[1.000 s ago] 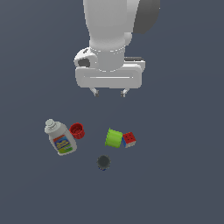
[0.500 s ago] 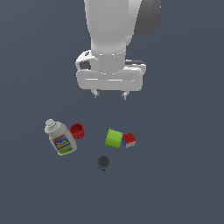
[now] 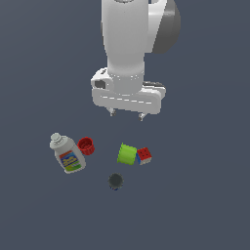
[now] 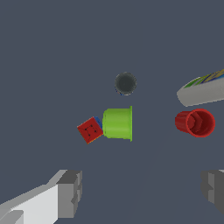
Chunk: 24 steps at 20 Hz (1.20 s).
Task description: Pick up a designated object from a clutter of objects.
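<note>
Gripper (image 3: 127,115) spread wide, nothing held, hovering high. Puzzle cube (image 3: 144,156) mid-surface, touching green cylinder (image 3: 127,154). Risk imo: finger clips cylinder on descent, knocks cube away. Red cap (image 3: 86,145), bottle (image 3: 67,155) farther off.

High exterior view; downward wrist view

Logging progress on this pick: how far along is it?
Done: nothing yet; the puzzle cube sits on the surface against the green cylinder. In hand: the open, empty tool hovers above the clutter. Left: descend, grip the cube, lift it.
</note>
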Each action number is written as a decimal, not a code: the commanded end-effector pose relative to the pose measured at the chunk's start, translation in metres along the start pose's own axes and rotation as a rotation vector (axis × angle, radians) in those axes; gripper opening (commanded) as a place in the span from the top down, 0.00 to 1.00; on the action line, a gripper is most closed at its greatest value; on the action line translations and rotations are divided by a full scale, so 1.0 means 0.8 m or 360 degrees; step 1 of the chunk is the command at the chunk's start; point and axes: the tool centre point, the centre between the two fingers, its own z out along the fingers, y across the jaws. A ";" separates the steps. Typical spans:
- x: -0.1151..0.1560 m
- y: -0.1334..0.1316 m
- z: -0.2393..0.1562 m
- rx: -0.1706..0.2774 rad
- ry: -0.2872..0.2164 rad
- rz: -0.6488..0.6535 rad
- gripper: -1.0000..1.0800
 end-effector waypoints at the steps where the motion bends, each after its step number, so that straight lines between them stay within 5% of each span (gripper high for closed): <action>1: 0.003 -0.006 0.013 -0.0001 -0.0003 0.0083 0.04; 24: 0.013 -0.060 0.147 -0.0028 -0.0021 0.0904 0.04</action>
